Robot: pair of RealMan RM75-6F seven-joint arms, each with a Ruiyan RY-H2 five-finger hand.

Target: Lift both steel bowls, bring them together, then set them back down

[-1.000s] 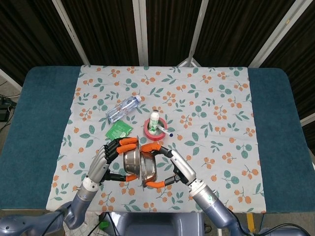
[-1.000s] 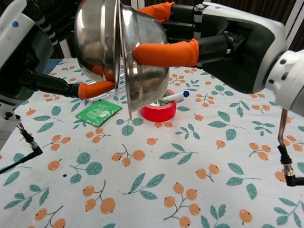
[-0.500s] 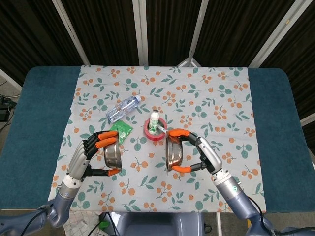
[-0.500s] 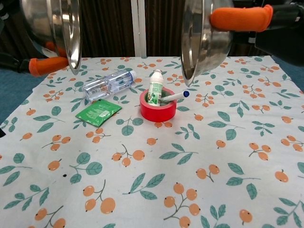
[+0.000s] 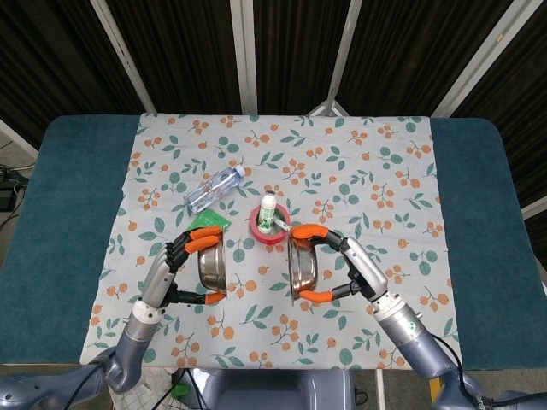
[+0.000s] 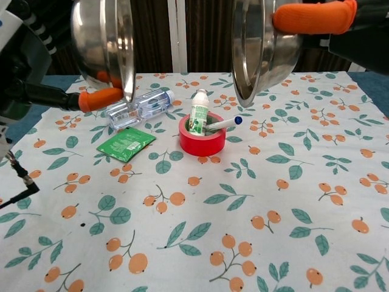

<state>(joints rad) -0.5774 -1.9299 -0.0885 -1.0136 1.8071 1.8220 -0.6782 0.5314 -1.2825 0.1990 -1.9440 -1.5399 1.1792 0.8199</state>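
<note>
I have the left hand point(image 5: 175, 272) gripping the left steel bowl point(image 5: 211, 267) and the right hand point(image 5: 346, 269) gripping the right steel bowl point(image 5: 301, 266), both bowls tipped on edge, raised above the floral tablecloth point(image 5: 376, 188), apart, flanking the red tape roll point(image 5: 267, 231).

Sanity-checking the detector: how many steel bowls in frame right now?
2. The left bowl is held tilted in the left hand, the right bowl in the right hand, both raised and apart. No others visible.
</note>
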